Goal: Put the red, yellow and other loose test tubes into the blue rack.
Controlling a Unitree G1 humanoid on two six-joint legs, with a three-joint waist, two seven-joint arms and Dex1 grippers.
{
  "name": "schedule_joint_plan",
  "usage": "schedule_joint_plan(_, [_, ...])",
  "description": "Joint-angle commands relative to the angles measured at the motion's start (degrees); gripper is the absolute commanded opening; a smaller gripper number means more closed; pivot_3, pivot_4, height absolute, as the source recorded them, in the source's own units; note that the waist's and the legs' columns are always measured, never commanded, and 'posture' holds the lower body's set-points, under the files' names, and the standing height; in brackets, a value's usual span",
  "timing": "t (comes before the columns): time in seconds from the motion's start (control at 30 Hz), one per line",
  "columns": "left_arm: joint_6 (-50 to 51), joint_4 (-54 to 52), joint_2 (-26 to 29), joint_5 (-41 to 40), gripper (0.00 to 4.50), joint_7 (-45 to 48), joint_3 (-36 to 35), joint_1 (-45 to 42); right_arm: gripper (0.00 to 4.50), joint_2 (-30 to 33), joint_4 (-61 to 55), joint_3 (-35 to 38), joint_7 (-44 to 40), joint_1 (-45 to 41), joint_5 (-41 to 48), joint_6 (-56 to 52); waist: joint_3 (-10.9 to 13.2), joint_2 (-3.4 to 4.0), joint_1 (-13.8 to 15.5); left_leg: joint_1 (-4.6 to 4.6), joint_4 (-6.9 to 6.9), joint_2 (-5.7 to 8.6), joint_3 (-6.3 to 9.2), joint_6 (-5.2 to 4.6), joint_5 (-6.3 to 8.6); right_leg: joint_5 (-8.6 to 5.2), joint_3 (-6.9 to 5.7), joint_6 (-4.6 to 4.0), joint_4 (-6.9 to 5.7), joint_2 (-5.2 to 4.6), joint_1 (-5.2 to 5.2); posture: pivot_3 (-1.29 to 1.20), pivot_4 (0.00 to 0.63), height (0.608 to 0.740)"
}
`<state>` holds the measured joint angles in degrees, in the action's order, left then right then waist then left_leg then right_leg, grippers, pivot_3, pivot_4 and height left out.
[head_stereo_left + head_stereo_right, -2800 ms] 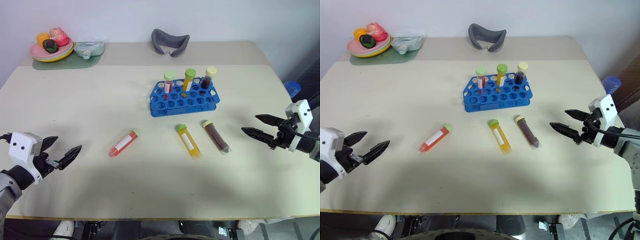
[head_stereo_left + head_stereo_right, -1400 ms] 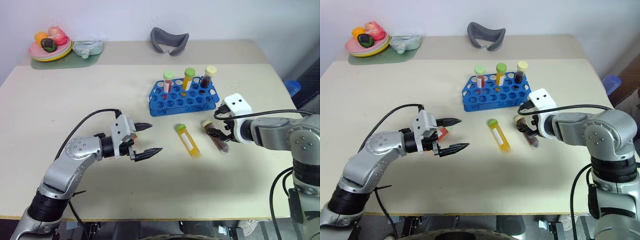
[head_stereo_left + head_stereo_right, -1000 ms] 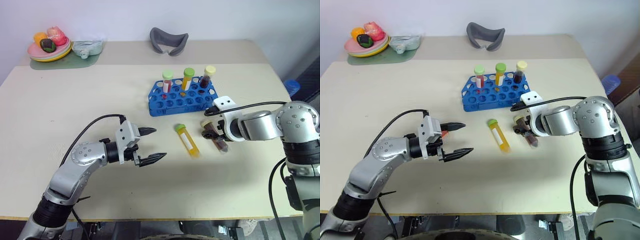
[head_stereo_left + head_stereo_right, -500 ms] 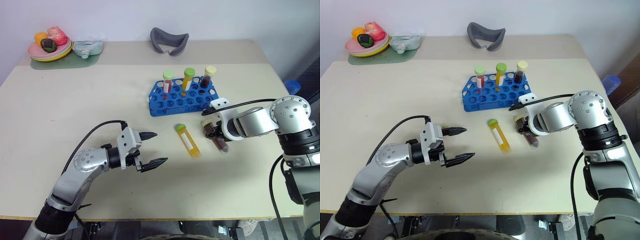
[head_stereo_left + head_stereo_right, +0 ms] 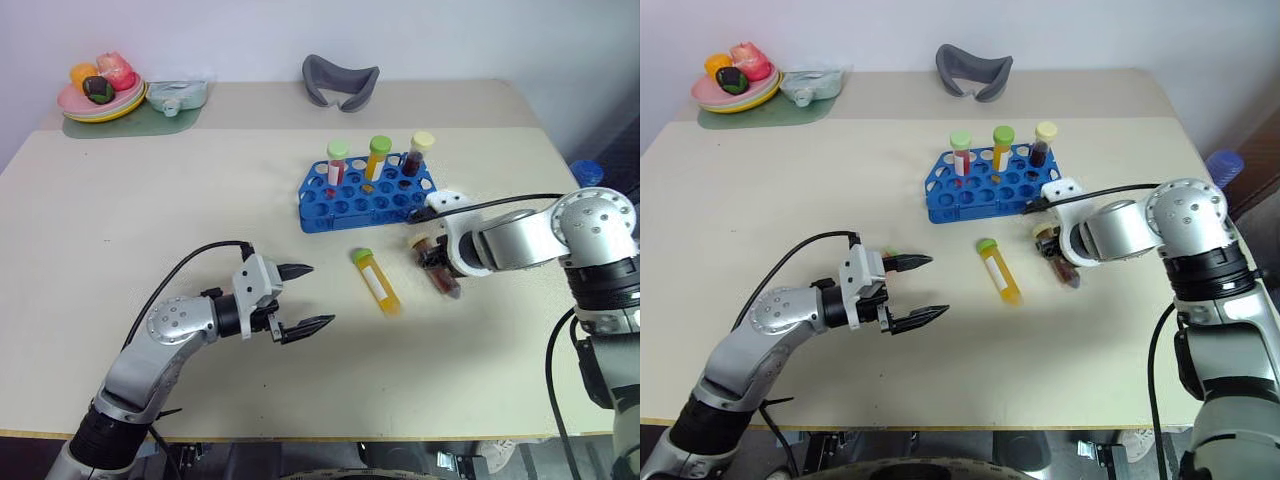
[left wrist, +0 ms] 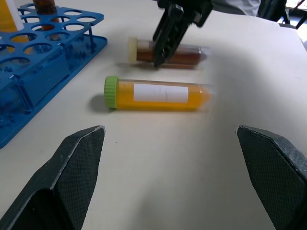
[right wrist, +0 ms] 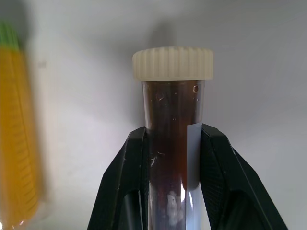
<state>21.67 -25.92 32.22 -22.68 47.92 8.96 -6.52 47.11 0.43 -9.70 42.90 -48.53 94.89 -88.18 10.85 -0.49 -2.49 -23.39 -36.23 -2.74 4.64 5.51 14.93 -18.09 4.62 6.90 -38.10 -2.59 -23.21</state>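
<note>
The blue rack (image 5: 368,197) stands mid-table with three capped tubes upright in its back row. A yellow test tube (image 5: 376,282) with a green cap lies in front of it. To its right lies a dark brown tube (image 5: 441,273) with a cream cap (image 7: 172,63). My right gripper (image 7: 172,143) is shut on the brown tube just below the cap. My left gripper (image 5: 322,294) hovers open left of the yellow tube, with nothing between its fingers. The red test tube is almost hidden behind it, with just a green cap (image 5: 890,254) peeking out.
A plate of toy fruit (image 5: 100,97) and a teal object (image 5: 178,97) sit on a green mat at the back left corner. A grey curved object (image 5: 340,80) lies at the back centre. Open tabletop surrounds the left gripper.
My right gripper has closed on the dark brown tube near its cap and shifted it slightly right. The left arm has moved in toward the yellow tube, its gripper staying open.
</note>
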Motion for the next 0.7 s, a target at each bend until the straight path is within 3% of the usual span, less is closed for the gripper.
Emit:
schedule_joint_plan(0.03, [-1.4, -0.7, -0.6, -0.6, 4.50, -1.5, -3.1, 0.0, 0.82, 1.6, -13.3, 8.4, -9.7, -1.8, -6.9, 8.4, 0.0, 0.04, -0.1, 0.00, 0.01, 0.00, 0.00, -0.01, 0.00, 0.00, 0.01, 0.00, -0.01, 0.02, -0.04, 0.00, 0.150, 0.740])
schedule_joint_plan(0.17, [-1.0, 0.8, -3.8, -2.5, 4.50, -4.4, -5.7, -0.6, 0.82, -0.9, -23.9, 12.8, -17.0, 6.8, -25.4, 25.9, -0.1, -0.10, 0.3, 0.00, 0.02, -0.02, 0.04, -0.01, 0.00, 0.00, -0.04, 0.01, 0.02, 0.04, -0.02, 0.00, 0.150, 0.740])
schedule_joint_plan(0.27, [-1.2, 3.0, -7.3, -2.3, 4.50, -7.3, -6.2, -2.8, 0.82, -6.4, -26.7, 10.4, -21.0, 13.6, -42.1, 41.3, -0.1, -0.17, 0.4, -0.01, -0.03, 0.00, 0.02, -0.01, 0.01, 0.01, -0.06, 0.02, 0.08, -0.04, 0.07, 0.00, 0.150, 0.740])
schedule_joint_plan(0.43, [-2.9, 6.8, -9.5, 1.0, 4.50, -8.8, -4.5, -6.3, 0.82, -18.1, -18.5, 5.6, -24.6, 19.8, -64.8, 64.8, -0.1, -0.10, -0.2, 0.03, -0.05, 0.00, 0.02, 0.02, -0.01, 0.01, -0.02, 0.02, -0.07, 0.01, 0.00, 0.00, 0.150, 0.740])
schedule_joint_plan(0.53, [-2.4, 7.3, -10.1, 1.3, 4.50, -9.5, -4.7, -8.1, 0.82, -23.5, -11.6, 5.4, -26.8, 20.9, -72.7, 74.1, -0.1, -0.07, -0.1, 0.06, -0.02, 0.00, 0.01, 0.07, -0.04, 0.01, -0.01, 0.01, -0.10, 0.01, 0.01, 0.00, 0.150, 0.740])
schedule_joint_plan(0.7, [0.6, 5.0, -9.9, -0.2, 4.50, -11.1, -5.8, -9.7, 0.82, -29.1, -3.7, 6.4, -32.2, 20.8, -78.3, 83.0, -0.1, -0.05, -0.1, 0.06, -0.01, 0.01, 0.00, 0.10, -0.05, 0.01, -0.01, 0.01, -0.11, -0.01, 0.01, 0.00, 0.150, 0.740])
